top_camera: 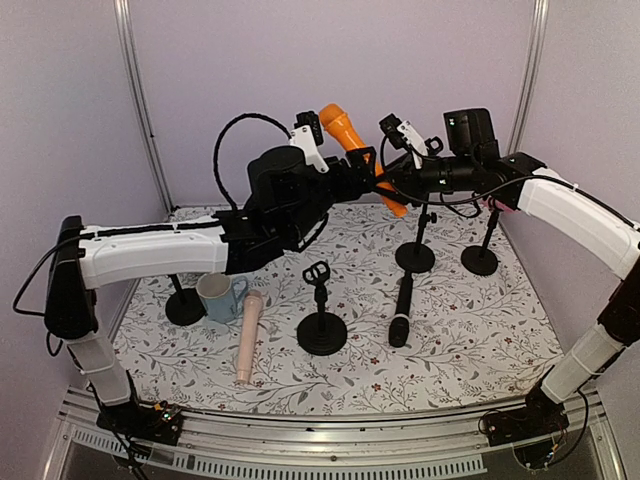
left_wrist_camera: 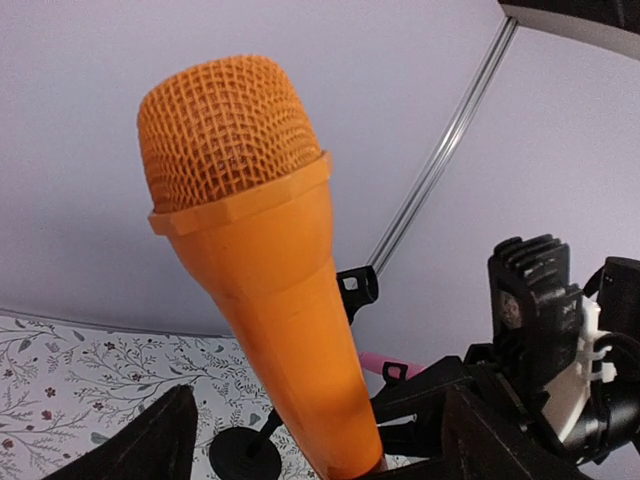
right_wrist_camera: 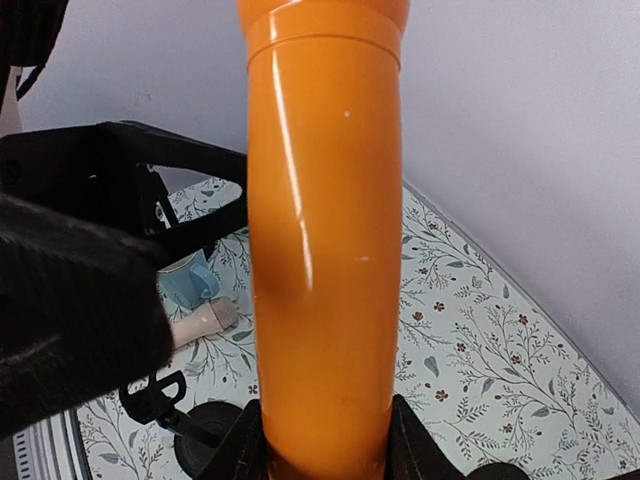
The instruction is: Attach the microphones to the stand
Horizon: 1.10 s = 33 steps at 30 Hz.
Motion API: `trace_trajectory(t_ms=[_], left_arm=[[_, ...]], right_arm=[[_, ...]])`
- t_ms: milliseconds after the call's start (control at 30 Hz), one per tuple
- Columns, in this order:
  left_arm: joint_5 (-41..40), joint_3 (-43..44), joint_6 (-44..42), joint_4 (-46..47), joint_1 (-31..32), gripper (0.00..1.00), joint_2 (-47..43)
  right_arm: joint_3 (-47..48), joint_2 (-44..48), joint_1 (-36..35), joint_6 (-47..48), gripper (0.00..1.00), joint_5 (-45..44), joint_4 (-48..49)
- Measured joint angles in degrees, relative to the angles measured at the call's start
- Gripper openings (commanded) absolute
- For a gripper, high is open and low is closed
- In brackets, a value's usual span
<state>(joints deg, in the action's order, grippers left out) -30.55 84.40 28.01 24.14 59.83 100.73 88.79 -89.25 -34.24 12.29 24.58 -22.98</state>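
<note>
Right wrist view: your right tool clamps the orange microphone at its lower end; your left tool gapes wide, straddling the shaft without touching.

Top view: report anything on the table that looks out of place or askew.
The black microphone and the beige microphone lie flat on the table rather than in clips, and the centre stand has an empty clip. A blue mug sits among the stands, which looks out of place.
</note>
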Motion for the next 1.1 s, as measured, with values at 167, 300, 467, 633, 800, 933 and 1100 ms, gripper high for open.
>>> trace_trajectory(t_ms=[167,300,467,633,800,933,1100], left_arm=[[0.3,2.1,1.5,2.8,-1.2,0.68,3.9],[1.7,2.4,2.2,5.2,-2.3,0.55,5.8],[3.4,2.8,2.0,8.2,-2.9,0.39,6.8],[6.6,2.7,0.8,12.0,-3.3,0.23,7.2],[10.9,1.4,-4.4,13.9,-4.3,0.21,6.6],[18.8,0.8,-11.1,11.1,-6.0,0.21,4.6],[29.9,0.0,-19.5,3.3,-7.9,0.19,-0.5]], right_arm=[[-0.7,0.2,-0.2,-0.9,0.24,0.2,0.9],[-1.6,0.3,-0.4,-1.0,0.24,0.3,1.2],[-2.8,0.4,-0.6,-1.2,0.31,0.4,1.6],[-3.0,0.5,-0.6,-1.7,0.79,1.3,2.6],[-2.9,1.2,-0.1,-0.3,0.91,5.7,-0.1],[-2.5,2.7,2.6,1.1,0.9,13.3,-4.9],[1.4,6.1,6.9,4.6,0.89,20.7,-10.5]])
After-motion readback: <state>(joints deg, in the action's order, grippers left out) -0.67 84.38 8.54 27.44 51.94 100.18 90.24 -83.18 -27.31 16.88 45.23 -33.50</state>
